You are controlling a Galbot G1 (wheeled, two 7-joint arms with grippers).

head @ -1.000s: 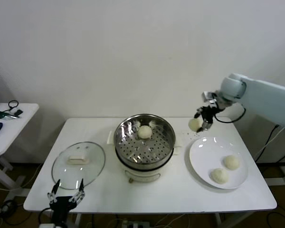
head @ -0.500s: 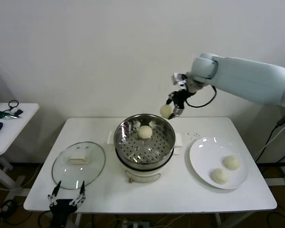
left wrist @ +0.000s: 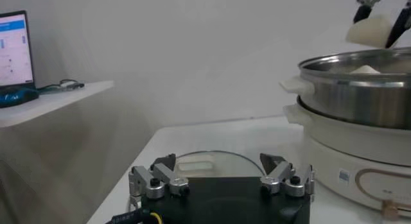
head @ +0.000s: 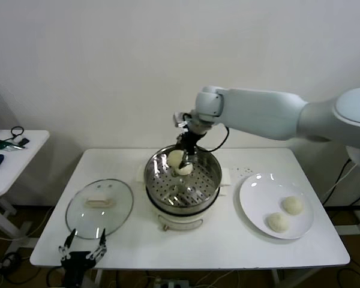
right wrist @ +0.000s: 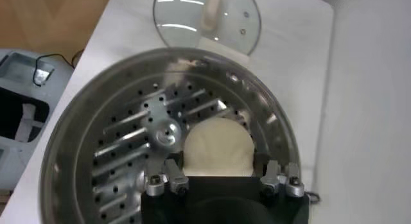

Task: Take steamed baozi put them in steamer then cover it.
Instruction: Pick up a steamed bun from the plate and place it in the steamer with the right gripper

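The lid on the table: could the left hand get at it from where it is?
Probably yes. The open left hand waits at the table's near edge, right beside the lid, with nothing lying between them.

You can't tell the held cream-white bun (head: 176,158) from the one behind it; the wrist view cuts off the shiny steel steamer's (right wrist: 77,148) near rim and hides the right gripper's (right wrist: 221,180) fingertips.
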